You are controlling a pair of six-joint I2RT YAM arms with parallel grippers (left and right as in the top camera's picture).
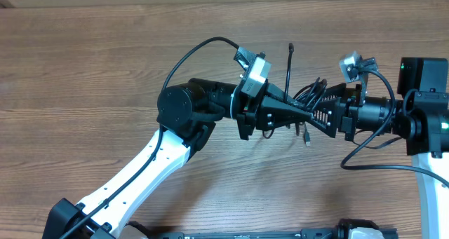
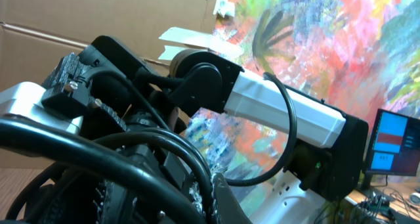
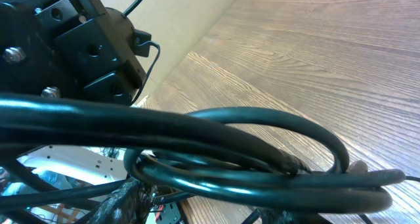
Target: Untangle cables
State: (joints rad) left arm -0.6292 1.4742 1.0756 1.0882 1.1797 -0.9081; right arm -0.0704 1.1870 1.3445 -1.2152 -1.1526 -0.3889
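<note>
Cables (image 1: pixel 313 92) bunched over the middle of the table (image 1: pixel 98 64) between the two arms, one strand poking up, a plug end dangling. Left gripper (image 1: pixel 295 115) shut at the bundle; right gripper (image 1: pixel 325 111) nosed into the loops (jaws buried in cord, so I cannot tell how wide they stand).

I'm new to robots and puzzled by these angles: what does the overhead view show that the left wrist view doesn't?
Only overhead: the white-and-black left arm and a small silver-tipped plug sticking out of the bundle. Only left wrist: a bright multicoloured painting and a lit computer monitor. Both: the tangled thin black cables and the white-and-black right arm.
</note>
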